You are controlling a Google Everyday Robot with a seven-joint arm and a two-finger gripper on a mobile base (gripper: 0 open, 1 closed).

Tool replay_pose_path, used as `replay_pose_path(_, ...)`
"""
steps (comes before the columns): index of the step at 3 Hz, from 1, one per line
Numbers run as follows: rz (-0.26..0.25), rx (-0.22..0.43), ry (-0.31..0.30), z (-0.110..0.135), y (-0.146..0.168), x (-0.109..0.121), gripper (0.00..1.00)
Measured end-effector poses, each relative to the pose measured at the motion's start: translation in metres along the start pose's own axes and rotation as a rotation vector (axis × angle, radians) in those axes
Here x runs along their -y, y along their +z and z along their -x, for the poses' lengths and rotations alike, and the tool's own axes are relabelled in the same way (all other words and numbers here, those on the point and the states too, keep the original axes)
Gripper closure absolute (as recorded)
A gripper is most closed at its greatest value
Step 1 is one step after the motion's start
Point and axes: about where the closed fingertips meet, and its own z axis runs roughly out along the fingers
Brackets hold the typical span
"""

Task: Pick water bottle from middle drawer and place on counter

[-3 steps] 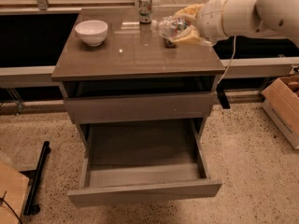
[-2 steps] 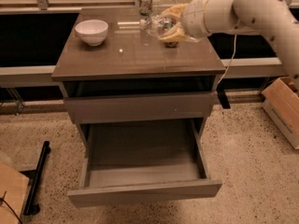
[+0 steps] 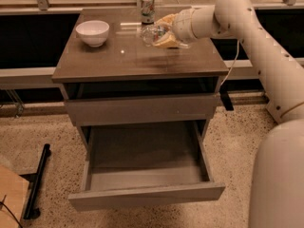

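Observation:
The water bottle (image 3: 152, 34), clear and ribbed, lies sideways in my gripper (image 3: 165, 32) over the back middle of the counter (image 3: 142, 63). The yellowish fingers (image 3: 167, 42) are opening around the bottle's body. The bottle sits low over the counter top, and I cannot tell if it touches. My white arm reaches in from the right. The middle drawer (image 3: 147, 194) is pulled far out at the bottom of the cabinet, and its tray is empty.
A white bowl (image 3: 92, 32) stands on the counter's back left. A soda can (image 3: 147, 7) stands at the back edge, just behind the bottle. A drawer with a taller front panel (image 3: 142, 109) sits above the open one. A black bar (image 3: 37, 182) lies on the floor at left.
My gripper has carried the water bottle leftward across the counter and a little lower, ending in front of the can. The drawers and bowl have not moved.

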Motion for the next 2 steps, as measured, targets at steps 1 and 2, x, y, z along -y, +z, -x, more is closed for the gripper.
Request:
replay_pose_path(1, 0.048, -0.016, 0.045, -0.019, 0.021, -0.006, 0.33)
replay_pose_path(2, 0.123, 0.005, 0.130, -0.028, 0.029, -0.018, 0.09)
